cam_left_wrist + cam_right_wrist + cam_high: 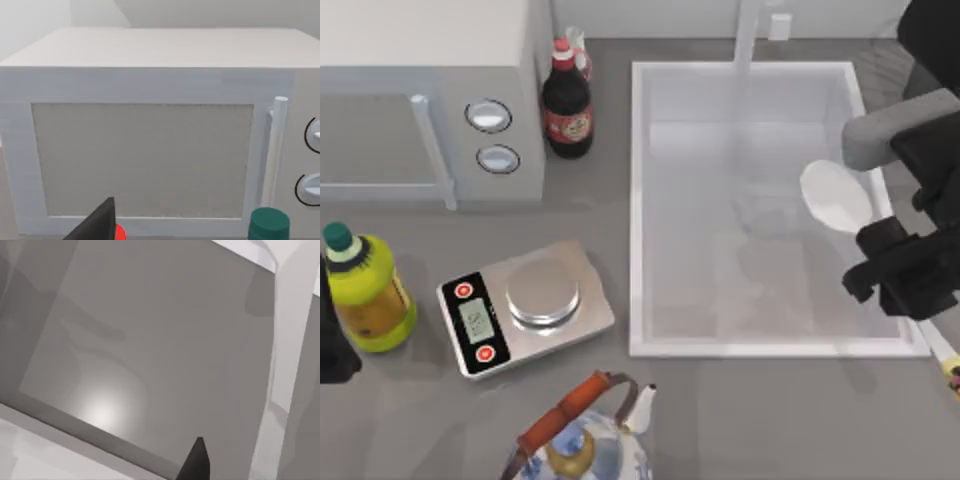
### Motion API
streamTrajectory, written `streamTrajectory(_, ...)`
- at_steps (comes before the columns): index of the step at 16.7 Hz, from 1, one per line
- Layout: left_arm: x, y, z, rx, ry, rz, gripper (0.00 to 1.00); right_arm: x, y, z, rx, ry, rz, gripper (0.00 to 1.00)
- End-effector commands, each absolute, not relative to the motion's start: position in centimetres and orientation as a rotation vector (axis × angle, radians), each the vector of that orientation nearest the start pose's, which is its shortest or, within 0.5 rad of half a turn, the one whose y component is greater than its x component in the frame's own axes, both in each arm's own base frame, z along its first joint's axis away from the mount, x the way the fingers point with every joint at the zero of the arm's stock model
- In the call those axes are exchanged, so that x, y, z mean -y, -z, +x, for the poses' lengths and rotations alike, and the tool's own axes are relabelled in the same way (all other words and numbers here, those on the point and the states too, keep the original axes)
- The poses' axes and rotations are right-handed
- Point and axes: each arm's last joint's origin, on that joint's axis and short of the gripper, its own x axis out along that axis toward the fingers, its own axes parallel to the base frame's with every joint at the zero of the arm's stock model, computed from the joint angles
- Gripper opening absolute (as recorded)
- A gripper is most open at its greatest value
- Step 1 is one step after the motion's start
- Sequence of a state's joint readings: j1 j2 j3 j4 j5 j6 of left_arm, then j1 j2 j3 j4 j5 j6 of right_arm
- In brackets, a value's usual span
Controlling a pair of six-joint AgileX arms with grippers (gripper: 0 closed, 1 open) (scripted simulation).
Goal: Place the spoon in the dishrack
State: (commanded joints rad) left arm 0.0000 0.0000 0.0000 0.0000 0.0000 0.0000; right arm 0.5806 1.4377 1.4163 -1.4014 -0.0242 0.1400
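— White spoon (836, 196): where is it?
— Over the sink's (638, 200) right side, carried by my right fingers (880, 262), clamped on its handle, I judge.
— Handling?
— Stiff, light, probably slippery; thin handle, bowl sticking out. Left arm parked by the yellow bottle (365, 295); its fingers, I cannot tell.
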Motion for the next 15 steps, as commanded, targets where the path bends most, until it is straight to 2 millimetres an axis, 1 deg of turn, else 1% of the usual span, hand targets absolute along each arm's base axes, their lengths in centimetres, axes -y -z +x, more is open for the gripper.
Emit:
streamTrajectory(2,0.1,-16.0,10.6,0.000,0.000,0.000,1.00,-12.5,-32.5,22.0,-1.327,-0.394,-0.175,0.00)
streamTrajectory(4,0.1,-16.0,10.6,0.000,0.000,0.000,1.00,-10.2,-33.2,23.4,-1.209,-0.378,-0.052,0.00)
streamTrajectory(7,0.1,-16.0,10.6,0.000,0.000,0.000,1.00,-5.3,-34.4,25.2,-0.975,-0.322,0.113,0.00)
streamTrajectory(9,0.1,-16.0,10.6,0.000,0.000,0.000,1.00,-1.4,-35.4,25.7,-0.787,-0.266,0.183,0.00)
streamTrajectory(10,0.1,-16.0,10.6,0.000,0.000,0.000,1.00,0.5,-36.0,25.6,-0.687,-0.235,0.201,0.00)
streamTrajectory(12,0.1,-16.0,10.6,0.000,0.000,0.000,1.00,4.2,-37.4,24.6,-0.487,-0.170,0.202,0.00)
streamTrajectory(14,0.1,-16.0,10.6,0.000,0.000,0.000,1.00,7.2,-38.9,22.9,-0.304,-0.105,0.162,0.00)
streamTrajectory(15,0.1,-16.0,10.6,0.000,0.000,0.000,1.00,8.3,-39.6,21.9,-0.225,-0.076,0.133,0.00)
